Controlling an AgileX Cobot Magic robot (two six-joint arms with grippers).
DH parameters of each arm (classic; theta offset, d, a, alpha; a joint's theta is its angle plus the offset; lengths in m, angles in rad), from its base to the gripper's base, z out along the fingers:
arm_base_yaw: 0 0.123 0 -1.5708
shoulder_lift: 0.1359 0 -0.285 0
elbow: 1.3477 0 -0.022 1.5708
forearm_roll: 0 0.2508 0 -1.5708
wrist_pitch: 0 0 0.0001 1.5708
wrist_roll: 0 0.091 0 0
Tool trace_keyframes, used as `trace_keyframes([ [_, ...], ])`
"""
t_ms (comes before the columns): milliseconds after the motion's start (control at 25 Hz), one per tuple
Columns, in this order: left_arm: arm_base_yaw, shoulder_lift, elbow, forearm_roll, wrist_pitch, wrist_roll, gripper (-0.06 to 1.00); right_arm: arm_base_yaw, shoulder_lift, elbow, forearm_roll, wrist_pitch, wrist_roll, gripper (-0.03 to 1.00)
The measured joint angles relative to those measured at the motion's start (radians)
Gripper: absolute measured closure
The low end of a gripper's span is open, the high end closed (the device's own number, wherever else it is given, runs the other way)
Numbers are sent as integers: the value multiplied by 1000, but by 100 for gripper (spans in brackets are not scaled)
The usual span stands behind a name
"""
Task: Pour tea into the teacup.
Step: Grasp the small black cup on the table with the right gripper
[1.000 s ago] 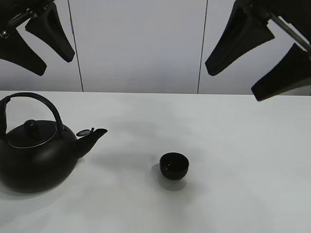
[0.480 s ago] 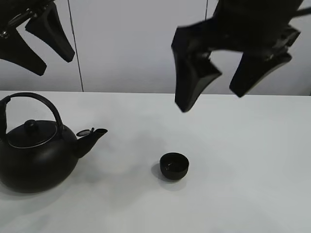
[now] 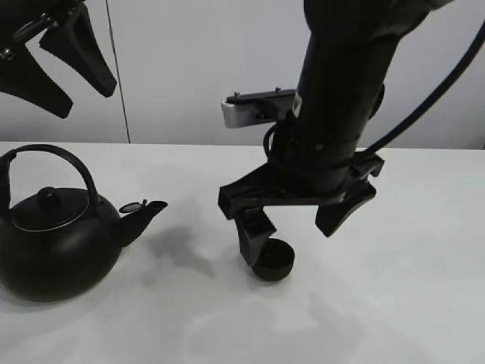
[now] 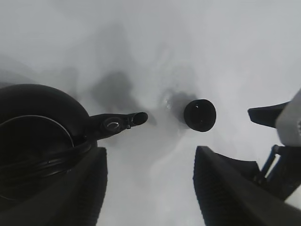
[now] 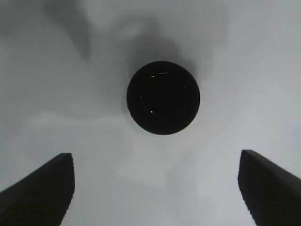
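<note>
Teacup (image 3: 278, 262) stands upright mid-table (image 3: 402, 303), well apart from the kettle (image 3: 53, 246) on the left. Right end effector (image 3: 295, 232) hangs low over the teacup, jaws spread wide, gripping nothing. Left end effector (image 3: 79, 98) is high above the kettle, jaws parted, empty.

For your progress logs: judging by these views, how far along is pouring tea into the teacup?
Done: nothing yet; the kettle stands upright on the table, ungripped. In hand: the right pincer hangs open by the teacup; the left pincer hangs open above the kettle. Remaining: grip the kettle, pour.
</note>
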Motion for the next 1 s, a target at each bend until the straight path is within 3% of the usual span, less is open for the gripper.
trace_keyframes([
  [440, 0, 0, 0, 0, 0, 0, 54, -55, 69, -22, 41, -76, 53, 31],
  [1000, 0, 0, 0, 0, 0, 0, 54, -55, 174, -110, 45, -44, 54, 31],
])
